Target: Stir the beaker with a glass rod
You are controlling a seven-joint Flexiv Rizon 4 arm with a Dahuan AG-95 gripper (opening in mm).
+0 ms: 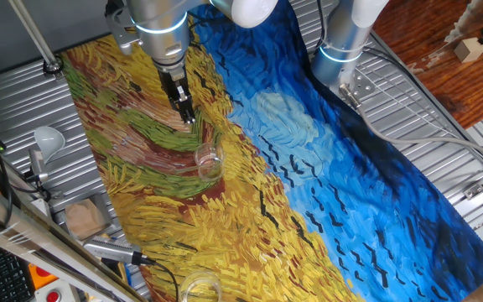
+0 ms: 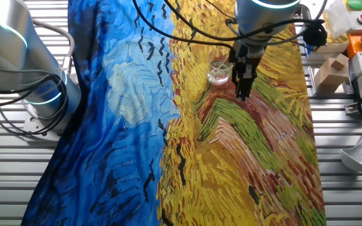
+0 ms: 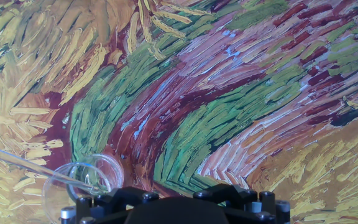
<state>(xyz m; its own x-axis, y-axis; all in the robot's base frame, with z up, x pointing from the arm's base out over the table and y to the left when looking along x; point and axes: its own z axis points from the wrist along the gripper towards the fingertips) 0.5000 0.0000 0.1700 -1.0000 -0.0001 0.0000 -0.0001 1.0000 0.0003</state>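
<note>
Leaning in the clear beaker (image 3: pixel 82 182), thin glass rod (image 3: pixel 23 160) (tool (image 2: pixel 242 93) grip unclear).

Wide bare stretch of painted cloth (image 2: pixel 250 163) over the desk (image 2: pixel 344 194), open for passage on the green-and-red swirl side. Blocked just beside the pincer (image 2: pixel 243 94): the beaker (image 2: pixel 219 72), upright on the cloth, with the glass rod (image 3: pixel 30 165) slanting out of it across the hand view's lower left. On the cloth's yellow part, wider glass vessel. Beyond the cloth edge, clutter: white ladle (image 1: pixel 49 138), wooden block (image 1: pixel 85 220), thick metal pole (image 1: pixel 32 33). Second arm's base (image 1: pixel 342 42) at the blue side.
</note>
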